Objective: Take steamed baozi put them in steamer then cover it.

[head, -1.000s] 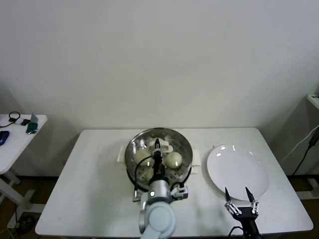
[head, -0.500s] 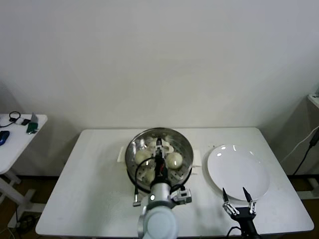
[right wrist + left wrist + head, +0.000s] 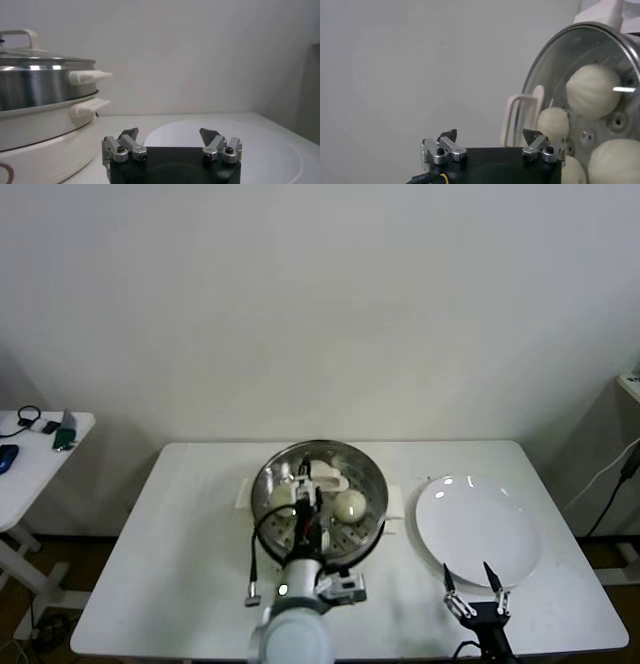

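The steamer stands on the white bench, just left of the bench's centre, with its steel basket seated on a cream-white pot base that has side handles. The cover is in place on the steamer: the left wrist view shows its glass and metal rim lying over the basket, and the right wrist view shows its bar handle standing above the rim. The steamed baozi lie inside the basket beneath the glass; the left wrist view shows parts of four, while the head view shows only two or three clearly because the arm hides part of the basket. The left tool hangs above the near half of the cover, its two fingertips spread wide apart and holding nothing. The right tool is parked at the near right part of the bench, at the near edge of a flat white plate, with its fingers likewise spread apart and nothing between them. The plate lies just to the right of the steamer. A small side table stands to the far left, apart from the bench, carrying a few small dark items that are too small to identify.
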Robot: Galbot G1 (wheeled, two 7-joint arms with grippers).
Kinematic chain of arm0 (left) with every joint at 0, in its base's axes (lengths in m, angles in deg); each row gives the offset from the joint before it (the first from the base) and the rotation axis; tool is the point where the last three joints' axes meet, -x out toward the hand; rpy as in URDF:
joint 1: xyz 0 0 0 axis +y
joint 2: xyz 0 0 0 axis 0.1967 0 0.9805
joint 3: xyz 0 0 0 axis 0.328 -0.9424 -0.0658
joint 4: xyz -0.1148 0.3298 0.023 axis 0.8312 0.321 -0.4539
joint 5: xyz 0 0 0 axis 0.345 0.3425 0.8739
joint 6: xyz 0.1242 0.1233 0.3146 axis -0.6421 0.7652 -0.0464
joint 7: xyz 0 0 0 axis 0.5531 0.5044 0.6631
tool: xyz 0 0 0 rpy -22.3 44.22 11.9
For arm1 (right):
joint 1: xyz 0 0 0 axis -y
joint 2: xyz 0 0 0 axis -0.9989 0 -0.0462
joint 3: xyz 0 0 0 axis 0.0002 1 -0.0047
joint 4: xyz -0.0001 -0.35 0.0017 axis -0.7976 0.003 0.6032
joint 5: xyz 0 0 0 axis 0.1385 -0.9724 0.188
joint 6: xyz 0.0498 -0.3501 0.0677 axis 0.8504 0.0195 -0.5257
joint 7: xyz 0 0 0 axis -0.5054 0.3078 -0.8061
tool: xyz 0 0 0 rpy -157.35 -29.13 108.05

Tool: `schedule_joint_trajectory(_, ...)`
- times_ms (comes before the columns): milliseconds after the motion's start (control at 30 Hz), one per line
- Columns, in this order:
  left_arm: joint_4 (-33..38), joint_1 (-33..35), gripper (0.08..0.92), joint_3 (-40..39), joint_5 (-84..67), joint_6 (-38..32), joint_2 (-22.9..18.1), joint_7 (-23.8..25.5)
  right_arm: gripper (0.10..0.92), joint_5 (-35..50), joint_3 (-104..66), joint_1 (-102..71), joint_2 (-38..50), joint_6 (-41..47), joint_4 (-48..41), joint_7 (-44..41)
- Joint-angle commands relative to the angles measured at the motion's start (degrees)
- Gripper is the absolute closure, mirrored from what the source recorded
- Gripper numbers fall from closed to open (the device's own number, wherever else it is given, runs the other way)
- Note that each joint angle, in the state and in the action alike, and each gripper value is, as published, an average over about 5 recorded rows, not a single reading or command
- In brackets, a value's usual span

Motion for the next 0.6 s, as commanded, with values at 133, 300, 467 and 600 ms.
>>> schedule_joint_trajectory(133,9.89,4.07,0.177,11.26,-26.87,-9.59,14.95,-9.78,0.203,-0.2,0.65,0.49,0.21,0.87,0.47,0.25)
schedule_joint_trajectory(300,10.01,6.81,0.177,20.96,-39.68,-15.14,18.88,-13.12,0.203,0.7,0.97,0.86,0.57,1.4,1.32,1.24)
schedule_joint_trajectory(467,10.05,8.28,0.177,32.29,-50.38,-21.41,19.33,-14.15,0.203,1.04,1.56,1.31,1.39,1.97,2.63,2.56)
schedule_joint_trajectory(600,9.91,10.77,0.177,42.63,-66.06,-21.32,18.81,-12.94,0.203,1.14,2.15,1.53,2.09,2.95,4.75,4.53)
